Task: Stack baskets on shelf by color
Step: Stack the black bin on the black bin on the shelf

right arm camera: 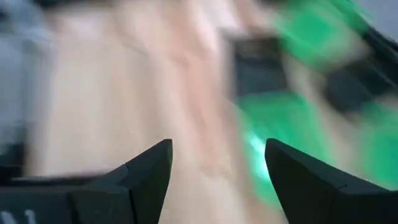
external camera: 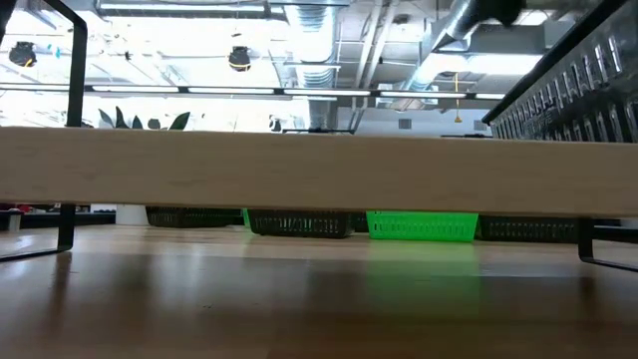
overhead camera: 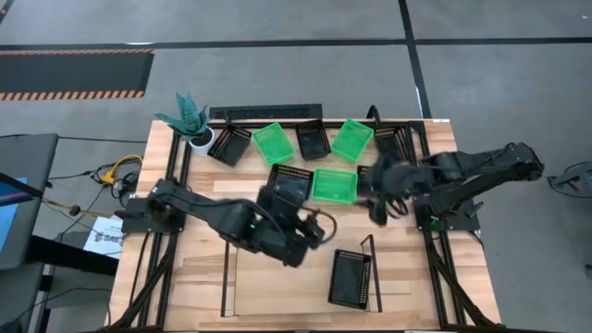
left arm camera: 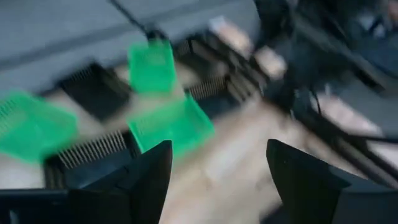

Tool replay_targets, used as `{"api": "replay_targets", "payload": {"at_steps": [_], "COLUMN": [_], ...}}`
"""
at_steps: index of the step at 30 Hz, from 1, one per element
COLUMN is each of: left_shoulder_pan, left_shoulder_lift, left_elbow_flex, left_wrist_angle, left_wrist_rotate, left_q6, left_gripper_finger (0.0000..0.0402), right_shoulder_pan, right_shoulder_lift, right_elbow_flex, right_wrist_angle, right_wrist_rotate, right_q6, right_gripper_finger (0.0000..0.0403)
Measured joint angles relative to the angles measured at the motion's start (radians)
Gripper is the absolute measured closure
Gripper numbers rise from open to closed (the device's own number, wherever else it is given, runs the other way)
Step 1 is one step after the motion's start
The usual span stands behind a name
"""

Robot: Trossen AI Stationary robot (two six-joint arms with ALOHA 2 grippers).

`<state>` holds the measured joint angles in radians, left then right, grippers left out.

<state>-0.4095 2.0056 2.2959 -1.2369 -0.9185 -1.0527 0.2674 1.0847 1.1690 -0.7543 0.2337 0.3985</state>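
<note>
- High view, looking straight down: the baskets lie scattered across the far half of the wooden desk (overhead camera: 194, 277). Three are green, one at the far middle (overhead camera: 273, 143), one at the far right (overhead camera: 352, 139), and one nearer the centre (overhead camera: 334, 184). One black basket (overhead camera: 351, 277) already sits on the shelf (overhead camera: 231, 296) at the near edge, its long axis running near to far. The left gripper (overhead camera: 301, 242) hangs over mid-desk, between the shelf and a black basket (overhead camera: 289, 182) just beyond it. The right gripper (overhead camera: 379, 211) hovers just beside the central green basket, on its right side. By my judgement, the right arm is the nearer one for that green basket, the left for the black one.
- Low view, at desk height: the shelf's board (external camera: 319, 160) fills the width; under it show black baskets and one green basket (external camera: 422, 225) beyond.
- Left wrist view: the left gripper (left arm camera: 217, 168) is spread wide and empty, facing a green basket (left arm camera: 169, 124) ahead.
- Right wrist view: the right gripper (right arm camera: 217, 165) is also spread wide, holding nothing, with a blurred green basket (right arm camera: 283, 127) ahead.
</note>
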Motion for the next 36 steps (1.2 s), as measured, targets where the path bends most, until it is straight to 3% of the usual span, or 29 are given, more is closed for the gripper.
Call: {"api": "replay_targets", "payload": {"at_steps": [4, 6, 10, 17, 36], "left_shoulder_pan": [0.011, 0.020, 0.044, 0.060, 0.050], "left_shoulder_lift": [-0.030, -0.035, -0.032, -0.026, -0.025], "left_elbow_flex": [0.000, 0.000, 0.000, -0.010, -0.011], "left_wrist_angle": [-0.001, 0.000, 0.001, 0.030, 0.048], "left_wrist_rotate": [-0.099, -0.116, -0.074, 0.011, -0.014], "left_q6": [0.054, 0.073, 0.073, 0.038, 0.130], "left_gripper_finger": [0.0152, 0.0152, 0.0152, 0.0152, 0.0152], "right_shoulder_pan": [0.149, 0.196, 0.202, 0.228, 0.235], "right_shoulder_lift": [0.000, -0.001, -0.014, -0.027, -0.017], "right_elbow_flex": [0.000, 0.001, 0.000, 0.001, 0.000], "right_wrist_angle": [0.268, 0.321, 0.352, 0.373, 0.382], "right_wrist_rotate": [-0.050, -0.013, 0.051, 0.039, 0.148], "right_q6": [-0.068, -0.114, -0.143, -0.160, -0.213], "right_gripper_finger": [0.0121, 0.0121, 0.0121, 0.0121, 0.0121]}}
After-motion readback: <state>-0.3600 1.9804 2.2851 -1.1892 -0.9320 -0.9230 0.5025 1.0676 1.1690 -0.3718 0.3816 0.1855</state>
